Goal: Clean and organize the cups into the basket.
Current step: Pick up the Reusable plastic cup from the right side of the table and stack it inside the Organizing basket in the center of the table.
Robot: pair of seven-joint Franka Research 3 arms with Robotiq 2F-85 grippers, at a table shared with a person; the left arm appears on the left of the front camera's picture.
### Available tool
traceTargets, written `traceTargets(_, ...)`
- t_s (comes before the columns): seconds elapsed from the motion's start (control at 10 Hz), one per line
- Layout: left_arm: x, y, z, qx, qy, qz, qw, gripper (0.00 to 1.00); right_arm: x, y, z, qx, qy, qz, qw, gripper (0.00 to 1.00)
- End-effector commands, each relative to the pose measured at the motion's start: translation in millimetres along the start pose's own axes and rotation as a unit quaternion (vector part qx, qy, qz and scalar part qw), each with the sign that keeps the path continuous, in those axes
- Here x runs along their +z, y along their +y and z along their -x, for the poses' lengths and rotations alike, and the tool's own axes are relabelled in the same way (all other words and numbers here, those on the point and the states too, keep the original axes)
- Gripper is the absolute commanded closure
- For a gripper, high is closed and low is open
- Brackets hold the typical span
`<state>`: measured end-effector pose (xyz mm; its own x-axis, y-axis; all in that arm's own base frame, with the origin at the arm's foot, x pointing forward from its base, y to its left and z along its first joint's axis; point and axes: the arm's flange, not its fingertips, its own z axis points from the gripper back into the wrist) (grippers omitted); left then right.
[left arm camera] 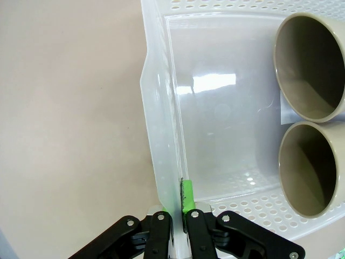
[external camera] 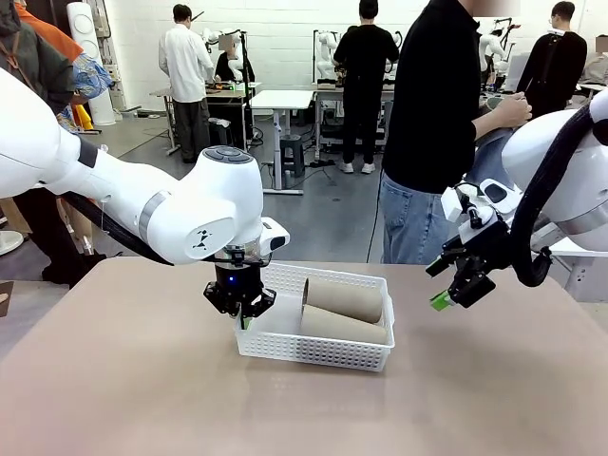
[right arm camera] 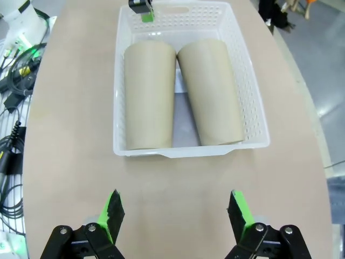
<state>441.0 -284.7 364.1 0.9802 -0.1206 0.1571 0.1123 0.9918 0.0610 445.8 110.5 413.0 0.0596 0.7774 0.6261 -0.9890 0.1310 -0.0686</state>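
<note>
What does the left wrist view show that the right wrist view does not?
Left wrist view: a close look at the left end effector shut on the basket wall, one finger inside, one outside, and into the open mouths of the two cups. Right wrist view: the whole basket from above, the cups lying side by side along their full length, and the open right end effector over the table. Shared: basket, both cups, table, and the left end effector at the basket's end wall.
</note>
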Motion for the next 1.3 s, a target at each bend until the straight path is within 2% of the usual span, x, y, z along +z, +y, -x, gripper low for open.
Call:
traceTargets(0.0, 0.6, -1.5, 0.6, -0.004, -0.005, -0.007, 1.000, 1.00, 1.7, 1.6, -2.9, 0.007, -0.003, -0.003, 1.000, 0.00)
traceTargets(0.5, 0.6, -1.5, 0.6, -0.004, -0.005, -0.007, 1.000, 1.00, 2.0, 0.0, -2.3, 0.003, -0.001, 0.001, 1.000, 0.00)
traceTargets(0.7, 0.6, -1.5, 0.6, -0.004, -0.005, -0.007, 1.000, 1.00, 43.0, 6.8, 25.9, 0.022, -0.115, -0.045, 0.992, 0.00)
traceTargets(0.8, 0.6, -1.5, 0.6, -0.004, -0.005, -0.007, 1.000, 1.00, 63.8, 13.2, 43.6, 0.027, -0.186, -0.063, 0.980, 0.00)
traceTargets(1.0, 0.6, -1.5, 0.6, -0.004, -0.005, -0.007, 1.000, 1.00, 91.9, 19.4, 79.4, 0.005, -0.286, -0.087, 0.954, 0.00)
traceTargets(1.2, 0.6, -1.5, 0.6, -0.004, -0.005, -0.007, 1.000, 1.00, 110.7, 24.2, 126.8, -0.032, -0.328, -0.069, 0.942, 0.00)
